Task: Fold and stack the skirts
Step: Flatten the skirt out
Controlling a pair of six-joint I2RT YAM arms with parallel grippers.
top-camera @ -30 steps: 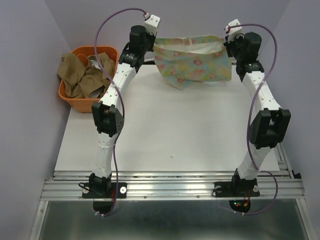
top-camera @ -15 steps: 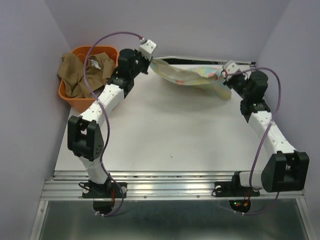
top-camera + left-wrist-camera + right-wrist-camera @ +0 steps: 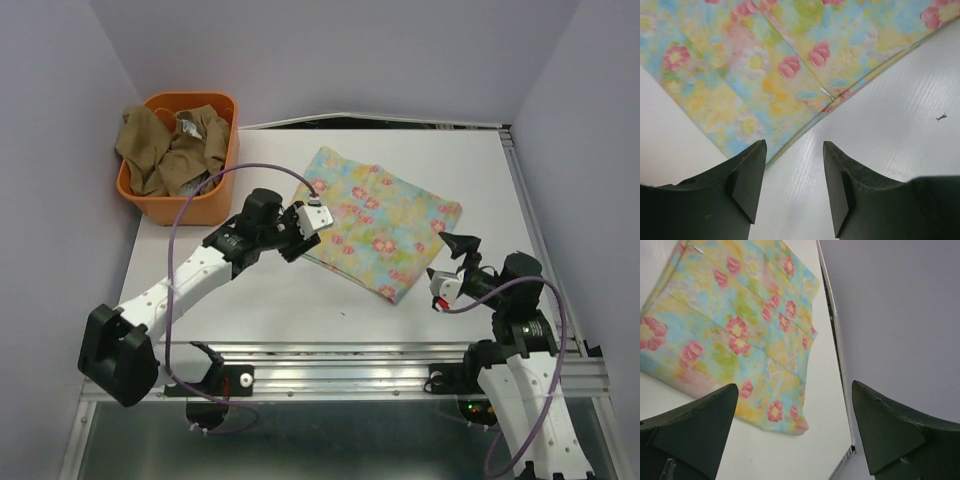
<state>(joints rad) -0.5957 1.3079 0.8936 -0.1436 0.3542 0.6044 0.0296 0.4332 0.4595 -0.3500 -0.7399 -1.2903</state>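
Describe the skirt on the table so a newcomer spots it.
On the white table, right of centre, lies the floral skirt, flat. It is the only cloth on the tabletop: pastel yellow and blue with pink flowers, unlike the tan-brown cloth bunched in the orange basket far left.

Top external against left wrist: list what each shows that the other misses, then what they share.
Only top external: the basket holding a tan skirt, and the right tool, open beside the floral skirt. Only left wrist: the left tool's fingers close up, apart with bare table between them, and a pale thread at the skirt's edge. Both: the floral skirt lying flat on the table, just beyond the left tool.
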